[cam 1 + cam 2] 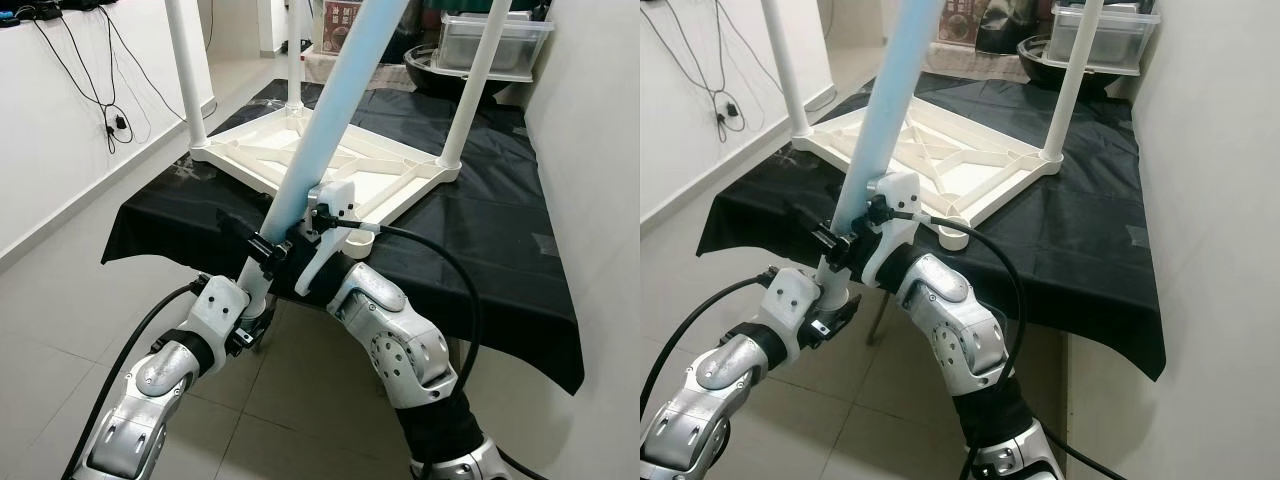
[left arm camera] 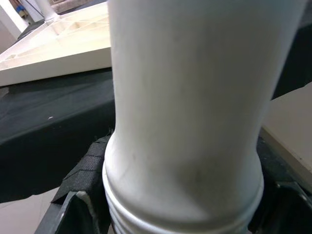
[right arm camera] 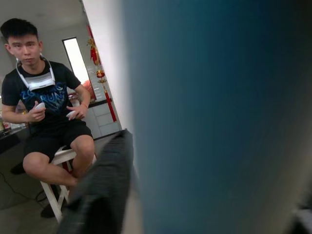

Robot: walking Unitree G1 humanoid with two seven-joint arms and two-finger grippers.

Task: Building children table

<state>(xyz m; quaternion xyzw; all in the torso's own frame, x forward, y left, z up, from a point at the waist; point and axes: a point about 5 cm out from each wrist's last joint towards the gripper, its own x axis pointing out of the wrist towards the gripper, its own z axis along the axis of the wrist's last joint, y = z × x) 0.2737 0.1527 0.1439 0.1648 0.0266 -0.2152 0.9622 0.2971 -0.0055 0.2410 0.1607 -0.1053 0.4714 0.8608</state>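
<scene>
Table leg [image 1: 335, 110], pale blue, leans steeply over an upturned white tabletop [image 1: 320, 165] that lies on a black-draped bench [image 1: 480, 250]. Its threaded foot sits clamped in the left gripper [image 1: 262, 255]; the right gripper [image 1: 325, 215] closes around the shaft just above. Misjudged tilt could cross-thread the leg or miss the empty corner socket [image 1: 358, 240] nearby.
</scene>
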